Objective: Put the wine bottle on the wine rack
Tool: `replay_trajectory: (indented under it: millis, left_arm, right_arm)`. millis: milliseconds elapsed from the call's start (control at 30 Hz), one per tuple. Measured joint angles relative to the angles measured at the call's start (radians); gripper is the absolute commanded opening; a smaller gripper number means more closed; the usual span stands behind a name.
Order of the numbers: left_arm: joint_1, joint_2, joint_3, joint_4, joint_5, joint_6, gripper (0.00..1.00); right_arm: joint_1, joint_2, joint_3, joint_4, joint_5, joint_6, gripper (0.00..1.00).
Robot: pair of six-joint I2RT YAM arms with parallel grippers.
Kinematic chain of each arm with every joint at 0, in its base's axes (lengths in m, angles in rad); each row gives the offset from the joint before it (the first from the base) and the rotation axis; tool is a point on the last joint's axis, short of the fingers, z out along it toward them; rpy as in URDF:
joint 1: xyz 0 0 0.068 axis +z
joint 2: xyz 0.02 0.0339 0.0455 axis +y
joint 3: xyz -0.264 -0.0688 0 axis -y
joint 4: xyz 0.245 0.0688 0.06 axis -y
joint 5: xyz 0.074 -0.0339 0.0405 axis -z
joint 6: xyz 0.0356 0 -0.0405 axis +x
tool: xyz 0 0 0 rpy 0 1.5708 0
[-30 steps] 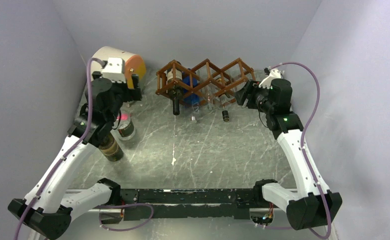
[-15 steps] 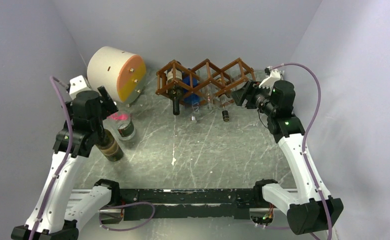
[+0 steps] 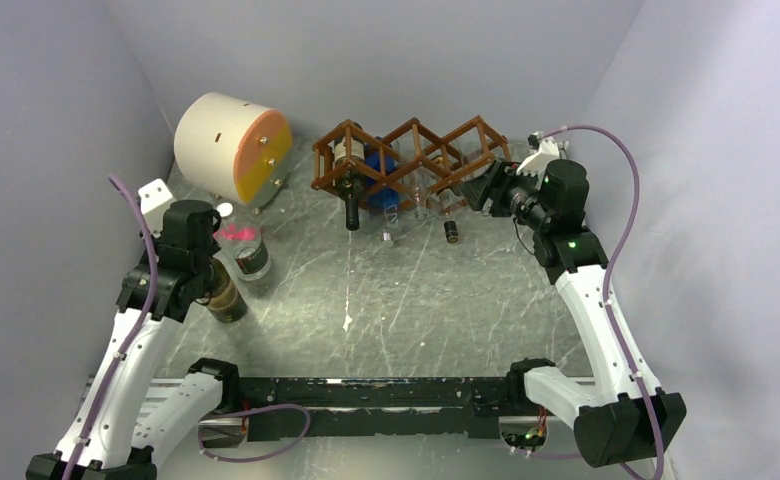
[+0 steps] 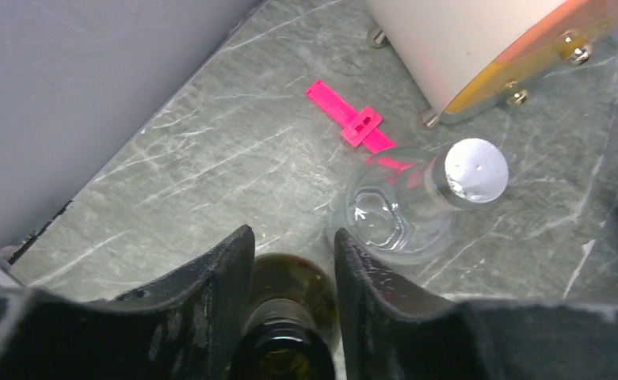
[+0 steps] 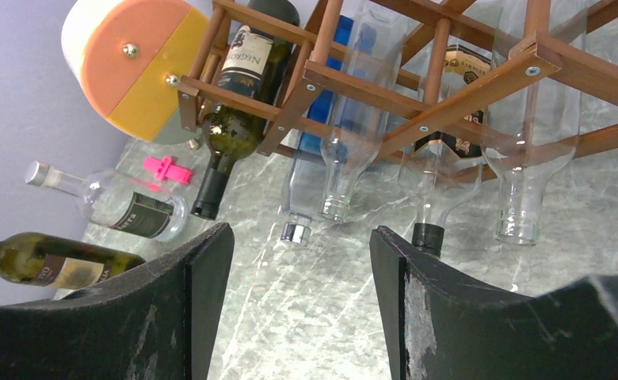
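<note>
marble table (image 3: 386,290), near-left: wine bottle (image 3: 228,302) stands upright, dark olive glass w/ a label, well apart from the wine rack (image 3: 384,142) and not in any cell. left gripper (image 3: 206,262) is steeply tilted over it. in the left wrist view the left gripper (image 4: 292,237) has one finger on each side of the wine bottle (image 4: 290,293) neck w/ a narrow gap btwn them. cannot tell if the pads actually press the glass or just sit beside it.

just beyond, nearly touching the wine bottle: clear bottle (image 4: 393,222), upright, silver cap, dark label seen from the top cam (image 3: 253,258). a pink clip (image 4: 353,123) lies flat on the table behind it.

further back on the r side: right gripper (image 3: 484,190) faces the rack's r end, fingers spread wide, nothing btwn them (image 5: 302,237). close to the rack but not touching.

the right wrist cam shows the wine rack (image 5: 480,99) w/ several bottles already in it, necks sloping down toward the front: a dark green bottle (image 5: 238,103) w/ a cream label in the l cell, a blue bottle (image 5: 315,142) next to it, and clear ones further r. same cam catches the wine bottle (image 5: 60,267) far off to the l.

far-left corner: cream-and-orange cylinder (image 3: 221,140) on its side on small feet, just l of the rack.
</note>
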Motion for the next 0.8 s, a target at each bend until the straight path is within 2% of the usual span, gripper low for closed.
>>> replay_trajectory:
  millis: [33,67,100,200,300,567,800]
  left_arm:
    - [0.001,-0.001,-0.005,-0.004,-0.004,-0.002,0.29]
    - [0.001,-0.002,-0.007,-0.007,-0.011,-0.001,0.15]
    - [0.001,-0.004,-0.007,-0.015,-0.017,0.016,0.08]
    - [0.003,-0.014,-0.005,-0.022,-0.009,0.027,0.07]
    - [0.004,-0.026,0.000,-0.025,0.060,0.077,0.07]
    - [0.003,-0.026,0.063,-0.005,0.443,0.249,0.07]
    - [0.003,-0.011,0.070,0.112,0.739,0.364,0.07]
  right_arm:
    - [0.001,0.000,0.000,0.000,0.000,0.001,0.67]
    - [0.001,0.000,0.000,0.000,0.000,0.002,0.67]
    - [0.001,0.001,0.000,0.000,0.000,0.003,0.67]
    - [0.002,0.003,0.000,0.005,0.000,0.007,0.67]
    - [0.002,0.005,0.000,0.011,0.000,0.011,0.67]
    - [0.003,0.005,0.000,0.029,-0.014,0.016,0.69]
    - [0.006,0.004,0.000,0.021,-0.034,-0.007,0.71]
